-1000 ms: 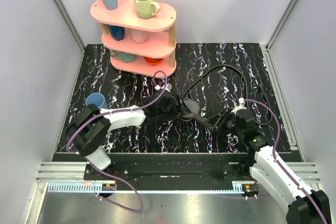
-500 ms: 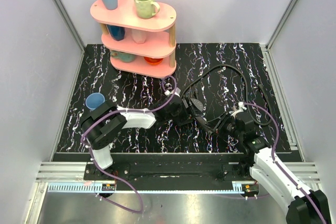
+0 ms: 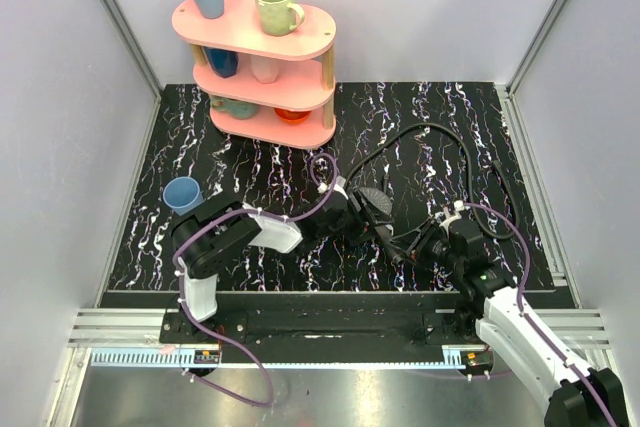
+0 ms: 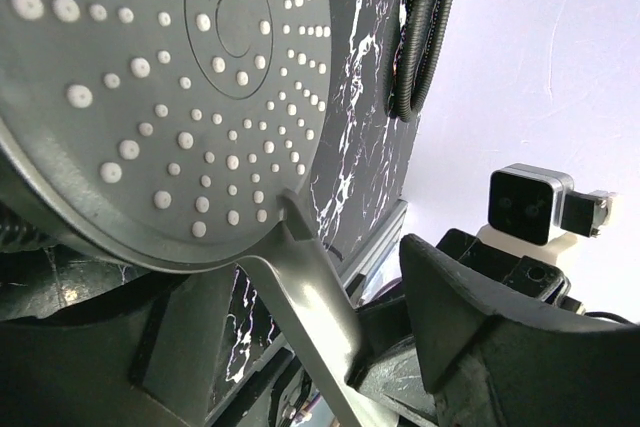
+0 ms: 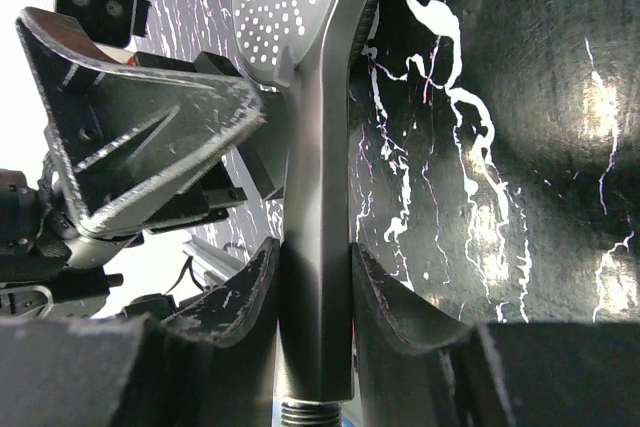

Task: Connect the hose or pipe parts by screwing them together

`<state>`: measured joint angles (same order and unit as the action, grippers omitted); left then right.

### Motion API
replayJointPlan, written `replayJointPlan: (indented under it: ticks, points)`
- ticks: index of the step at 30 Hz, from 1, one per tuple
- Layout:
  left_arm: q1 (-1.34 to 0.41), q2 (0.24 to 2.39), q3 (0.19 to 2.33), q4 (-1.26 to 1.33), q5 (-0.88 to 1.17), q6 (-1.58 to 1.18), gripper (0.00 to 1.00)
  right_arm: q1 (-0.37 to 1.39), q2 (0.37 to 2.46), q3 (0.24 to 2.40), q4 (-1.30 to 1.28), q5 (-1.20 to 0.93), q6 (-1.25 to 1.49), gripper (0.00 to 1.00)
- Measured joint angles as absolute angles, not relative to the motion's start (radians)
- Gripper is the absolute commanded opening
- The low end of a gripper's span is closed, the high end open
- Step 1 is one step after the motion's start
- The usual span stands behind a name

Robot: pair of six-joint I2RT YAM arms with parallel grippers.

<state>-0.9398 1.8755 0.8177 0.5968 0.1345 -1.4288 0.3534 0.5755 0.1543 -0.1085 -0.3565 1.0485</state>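
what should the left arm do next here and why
Probably close the left gripper on the neck of the shower head: its jaws stand open either side of it, while the right gripper clamps the handle, whose threaded end is bare, the hose not yet screwed on.

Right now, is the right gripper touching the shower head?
Touching. The right wrist view shows the right gripper with both fingers pressed against the sides of the shower head handle, with no gap on either side.
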Motion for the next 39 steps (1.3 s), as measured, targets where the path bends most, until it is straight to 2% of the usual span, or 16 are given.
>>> replayJointPlan:
  ticks: [1, 5, 6, 8, 9, 12, 16, 17, 24, 27, 34, 39]
  points:
    - [-0.944, 1.882, 0.818, 0.605, 0.136, -1.438, 0.67, 0.353, 0.574, 0.152, -0.109, -0.360, 1.051, 0.00]
    - [-0.960, 1.912, 0.818, 0.637, 0.148, -1.474, 0.51, 0.353, 0.565, 0.145, -0.108, -0.370, 1.056, 0.01]
    - [-0.963, 1.919, 0.818, 0.646, 0.150, -1.484, 0.39, 0.353, 0.563, 0.144, -0.108, -0.370, 1.057, 0.03]
    - [-0.968, 1.937, 0.818, 0.654, 0.154, -1.499, 0.24, 0.353, 0.557, 0.142, -0.109, -0.373, 1.058, 0.08]
    - [-0.969, 1.951, 0.815, 0.695, 0.164, -1.541, 0.11, 0.353, 0.554, 0.141, -0.114, -0.376, 1.056, 0.09]
    - [-0.970, 1.953, 0.815, 0.734, 0.175, -1.570, 0.00, 0.353, 0.542, 0.138, -0.126, -0.395, 1.058, 0.18]
    - [-0.970, 1.948, 0.814, 0.749, 0.180, -1.563, 0.00, 0.353, 0.493, 0.142, -0.161, -0.393, 1.051, 0.35]
    - [-0.971, 1.943, 0.814, 0.743, 0.180, -1.557, 0.00, 0.353, 0.486, 0.144, -0.169, -0.393, 1.051, 0.43]
    - [-0.974, 1.800, 0.830, 0.567, 0.157, -1.402, 0.00, 0.353, 0.424, 0.214, -0.239, -0.415, 1.011, 0.66]
    - [-0.974, 1.697, 0.865, 0.436, 0.110, -1.297, 0.00, 0.353, 0.390, 0.263, -0.270, -0.421, 0.982, 0.70]
    - [-0.962, 1.473, 0.944, 0.195, -0.031, -1.066, 0.00, 0.354, 0.375, 0.360, -0.295, -0.414, 0.924, 0.71]
    - [-0.889, 1.289, 0.958, -0.030, -0.116, -0.907, 0.00, 0.355, 0.506, 0.478, -0.332, -0.354, 0.865, 0.69]
